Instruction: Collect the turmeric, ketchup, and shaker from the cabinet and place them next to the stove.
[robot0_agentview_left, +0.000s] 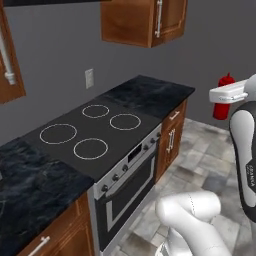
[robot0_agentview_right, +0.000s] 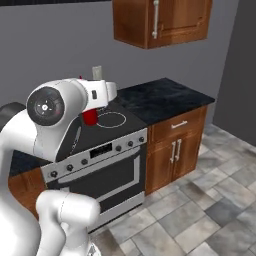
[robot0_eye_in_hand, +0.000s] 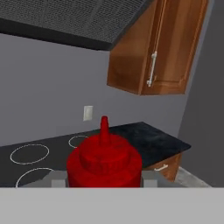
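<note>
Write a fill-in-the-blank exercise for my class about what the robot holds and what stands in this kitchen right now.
1. The gripper is shut on a ketchup bottle whose colour is ____.
2. The black stove has ____ white ring burners.
3. The door of the wall cabinet is ____.
4. Right of the stove lies a counter coloured ____.

Missing words: red; four; closed; black

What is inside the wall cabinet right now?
Nothing can be told: the cabinet has its panelled door shut, so the inside is covered. The ketchup is out already, clamped in the gripper near the stove.
</note>
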